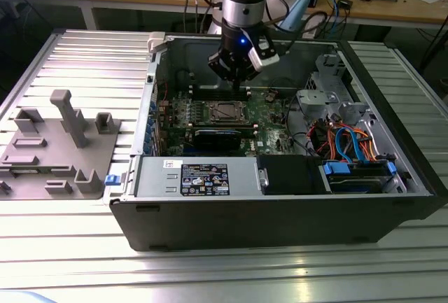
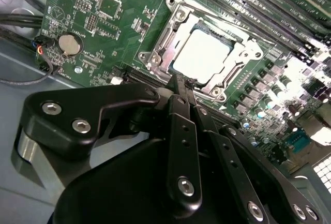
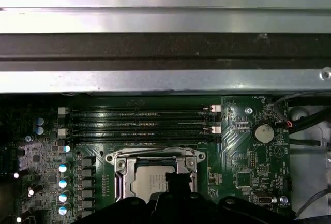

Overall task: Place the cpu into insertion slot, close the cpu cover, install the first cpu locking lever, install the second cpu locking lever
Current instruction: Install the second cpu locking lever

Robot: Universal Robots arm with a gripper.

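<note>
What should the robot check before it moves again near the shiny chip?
1. cpu lies flat in the insertion slot: ok.
2. cpu cover down around the chip: looks closed, ok.
3. Locking levers latched: cannot tell.
4. hand holds nothing: ok; its fingers are shut and empty in the second wrist view.
5. Hand clear of the socket: ok; in the exterior view it hangs above the motherboard.
6. Memory slots beside the socket unobstructed: ok.
</note>
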